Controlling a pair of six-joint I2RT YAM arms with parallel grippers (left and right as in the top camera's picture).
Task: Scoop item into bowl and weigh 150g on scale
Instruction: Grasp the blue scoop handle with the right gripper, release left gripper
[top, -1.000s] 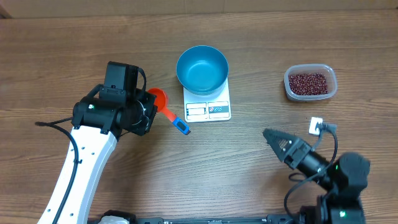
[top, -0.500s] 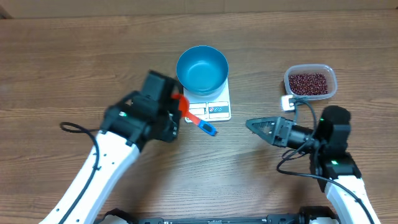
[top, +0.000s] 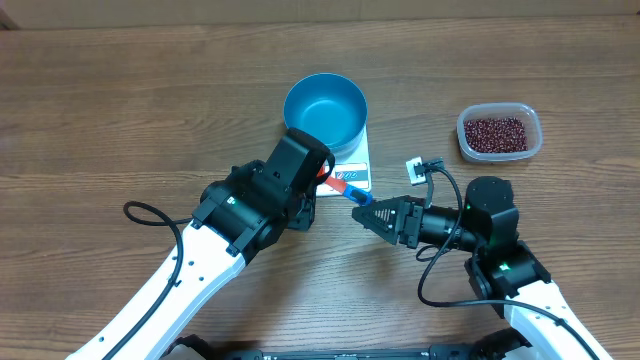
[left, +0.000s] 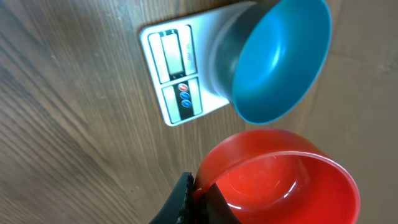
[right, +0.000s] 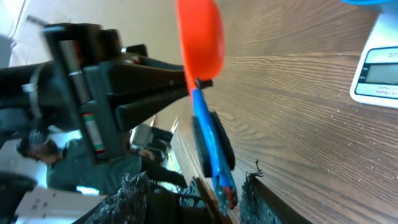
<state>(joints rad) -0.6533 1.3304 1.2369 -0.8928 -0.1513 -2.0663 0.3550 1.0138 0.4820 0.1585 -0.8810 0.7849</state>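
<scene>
Left gripper clenched on scoop; right gripper jaws apart around handle, no grip yet. If I release left early, scoop falls onto table in front of scale at 12 o'clock.

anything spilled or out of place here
Nothing spilled: the beans are all in the clear tub and the blue bowl sits on the scale. One oddity: the left tool pinches the empty red scoop by its rim, not its blue handle.

Brown wood-grain table under soft, even light
</scene>
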